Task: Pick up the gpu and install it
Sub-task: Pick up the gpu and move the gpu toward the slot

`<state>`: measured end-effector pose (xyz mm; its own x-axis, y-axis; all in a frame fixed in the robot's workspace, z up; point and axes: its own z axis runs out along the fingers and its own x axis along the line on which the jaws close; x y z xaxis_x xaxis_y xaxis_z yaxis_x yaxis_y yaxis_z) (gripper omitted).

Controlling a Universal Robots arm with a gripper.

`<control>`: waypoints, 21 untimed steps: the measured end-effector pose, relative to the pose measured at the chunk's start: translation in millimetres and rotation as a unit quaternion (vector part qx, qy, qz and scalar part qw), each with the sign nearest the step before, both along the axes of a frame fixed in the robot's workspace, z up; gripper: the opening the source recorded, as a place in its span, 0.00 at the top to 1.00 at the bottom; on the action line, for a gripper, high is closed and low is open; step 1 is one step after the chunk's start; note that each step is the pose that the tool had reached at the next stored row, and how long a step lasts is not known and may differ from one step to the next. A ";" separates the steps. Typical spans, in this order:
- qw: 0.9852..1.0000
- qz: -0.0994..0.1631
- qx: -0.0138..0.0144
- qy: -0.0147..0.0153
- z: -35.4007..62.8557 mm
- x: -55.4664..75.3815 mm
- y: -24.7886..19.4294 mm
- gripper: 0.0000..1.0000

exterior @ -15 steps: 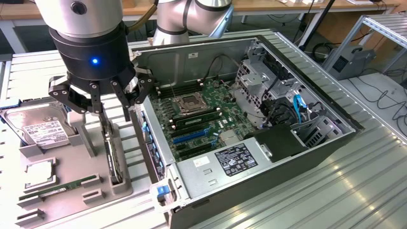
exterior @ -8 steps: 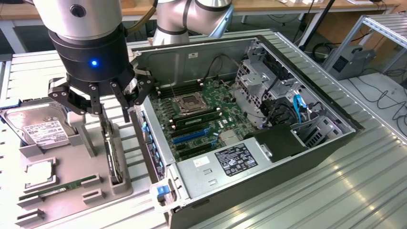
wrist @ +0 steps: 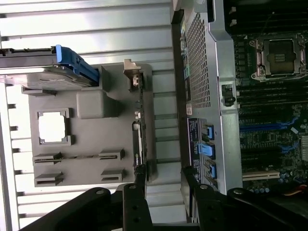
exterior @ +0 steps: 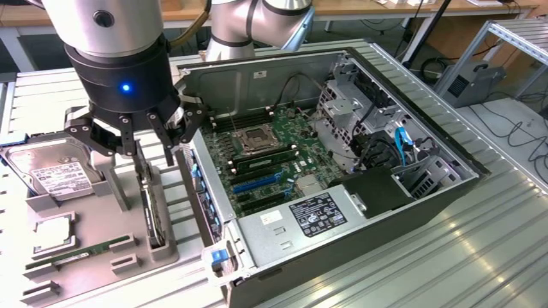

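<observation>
**A:** The gripper (exterior: 153, 153) hangs just off the open side of the computer case (exterior: 360, 212). Its fingers (wrist: 138, 190) are spread wide, with nothing between them.

**B:** And the card?

**A:** The gpu (exterior: 154, 215) stands on edge in a gray tray (exterior: 99, 221), in the slot closest to the case. It looks untouched, as far as I can tell.

**B:** Lined up?

**A:** Not cleanly, I'd say. From the wrist, one finger sits right on the card's line. The other hangs over the gap between tray and case.

**B:** So the danger is?

**A:** If it comes down like that, a fingertip could land on the card's top edge instead of beside it. That could tip the card or jam it in its slot. The other finger is close to the case wall and could catch the sheet metal.

**B:** Anything past the grab?

**A:** It's a thin card. Gripped off-centre it could swing, and then it would meet the blue slots (exterior: 256, 184) inside the case crooked.
</observation>
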<state>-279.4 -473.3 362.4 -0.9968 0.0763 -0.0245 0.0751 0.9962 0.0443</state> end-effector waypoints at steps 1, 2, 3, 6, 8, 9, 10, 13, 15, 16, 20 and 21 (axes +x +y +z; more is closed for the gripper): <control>1.000 0.000 0.000 0.000 -0.3 -0.2 0.0 0.58; 1.000 0.000 0.000 0.000 -0.6 -0.3 0.0 0.58; 1.000 0.000 0.000 0.000 -0.9 -0.5 0.0 0.58; 1.000 0.000 0.000 0.000 -1.8 -1.0 0.0 0.58; 1.000 0.000 0.000 0.000 -2.4 -1.2 0.0 0.58; 1.000 0.000 0.000 0.000 -2.8 -1.3 0.0 0.58; 1.000 0.000 0.000 0.000 -3.1 -1.4 0.0 0.58; 1.000 0.000 0.000 0.000 -4.2 -1.6 0.0 0.58; 1.000 0.000 0.000 0.000 -4.9 -1.7 0.0 0.58; 1.000 0.000 0.000 0.000 -5.5 -1.7 0.0 0.58; 1.000 0.000 0.000 0.000 -7.8 -1.9 0.0 0.58; 1.000 0.000 0.000 0.000 -8.2 -1.9 0.0 0.58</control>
